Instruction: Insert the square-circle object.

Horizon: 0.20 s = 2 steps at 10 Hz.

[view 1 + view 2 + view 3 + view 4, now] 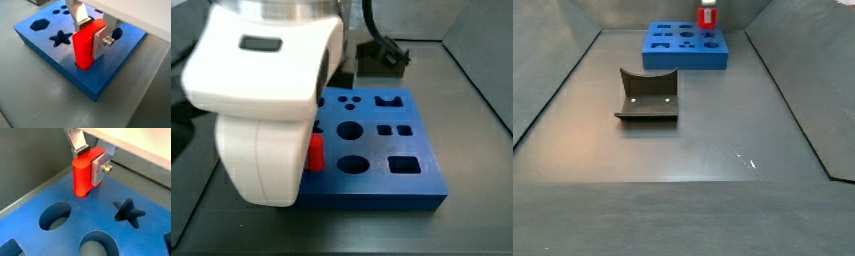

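The red square-circle object (85, 46) stands upright between my gripper's (91, 31) silver fingers, which are shut on it. Its lower end sits in a hole at the edge of the blue board (47, 50). In a wrist view its round peg (82, 175) enters the board (100, 223) and the gripper (90, 159) clamps its upper part. In a side view only a bit of the red piece (313, 154) shows beside the white arm, at the board's (385, 170) left edge. In a side view the red piece (708, 16) stands over the far board (687, 47).
The dark fixture (648, 95) with a curved notch stands on the grey floor in front of the board. The board has star, hexagon, round and square holes (404, 164). Grey walls enclose the floor. A dark block (382, 58) stands behind the board.
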Motion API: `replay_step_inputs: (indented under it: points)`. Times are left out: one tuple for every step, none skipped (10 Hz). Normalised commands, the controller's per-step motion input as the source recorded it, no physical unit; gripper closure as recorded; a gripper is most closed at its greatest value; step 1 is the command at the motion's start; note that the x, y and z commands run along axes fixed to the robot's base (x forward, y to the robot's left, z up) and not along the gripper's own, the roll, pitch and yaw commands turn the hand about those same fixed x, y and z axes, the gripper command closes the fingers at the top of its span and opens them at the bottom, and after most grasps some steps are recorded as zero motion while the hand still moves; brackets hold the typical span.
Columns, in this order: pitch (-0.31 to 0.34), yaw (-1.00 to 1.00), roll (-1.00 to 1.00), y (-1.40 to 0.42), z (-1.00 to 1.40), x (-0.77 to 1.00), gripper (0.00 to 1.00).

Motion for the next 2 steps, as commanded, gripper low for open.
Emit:
replay_step_inputs:
  points:
    - [-0.197,0.0,-0.11,0.06,-0.21,0.0,1.0]
    - [0.0,0.0,0.0,0.0,0.0,0.0,1.0]
